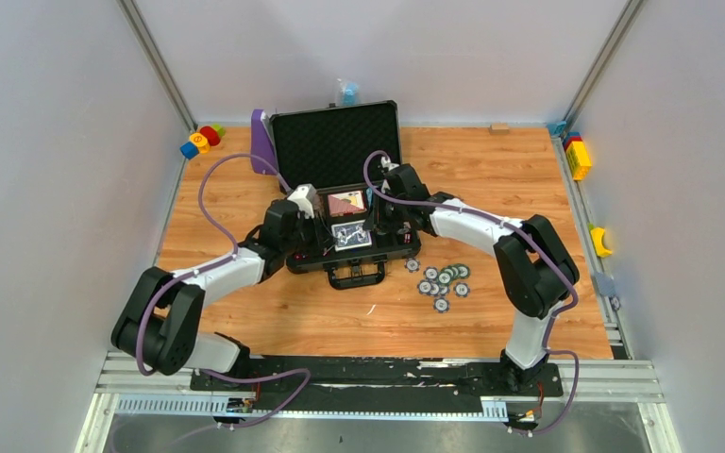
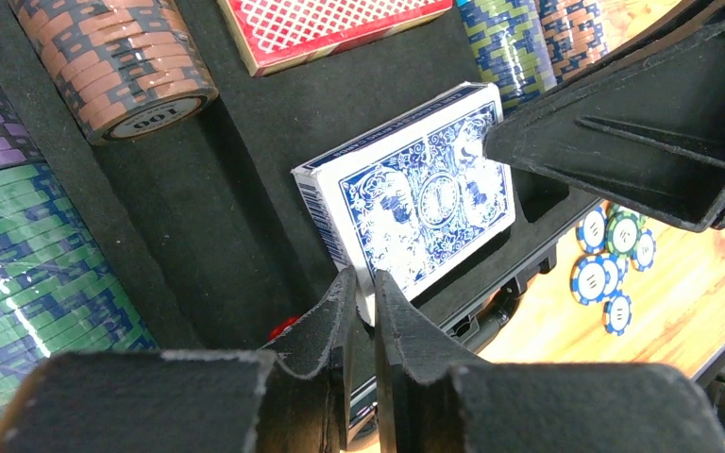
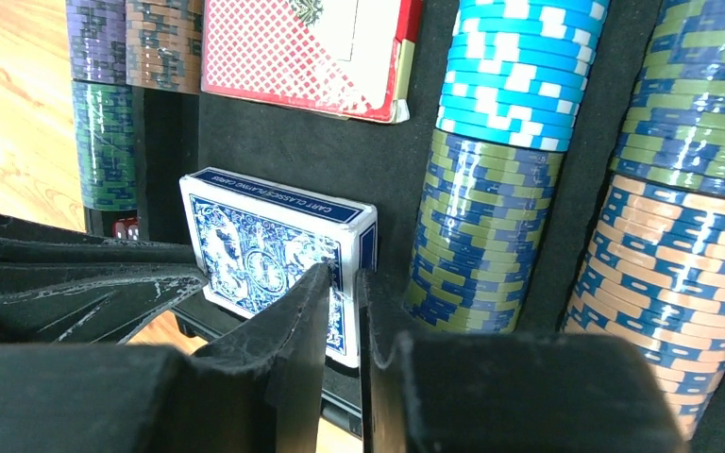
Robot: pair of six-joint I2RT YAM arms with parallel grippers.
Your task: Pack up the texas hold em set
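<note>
1. The blue card deck (image 2: 425, 189) lies tilted on the black foam of the briefcase (image 1: 335, 142) and does not look seated in its pocket. Pressed from two sides, it could pivot, ride up and slip over the case's near wall onto the table (image 1: 491, 170).
2. The chip rows (image 3: 491, 208) stand just beside the deck. A sideways drift of the right gripper (image 3: 340, 278) would likely knock them loose.
3. The left gripper (image 2: 366, 283) has its fingers drawn almost together, with only a thin slit between. It clamps nothing, and its tips meet the deck's near corner.
4. The right gripper is closed the same way and empty. Its tip bears on the deck's opposite corner.
5. The case stands open at the middle of the table's far edge. The loose chips (image 1: 444, 280) lie off its near right corner, not yet packed.
</note>
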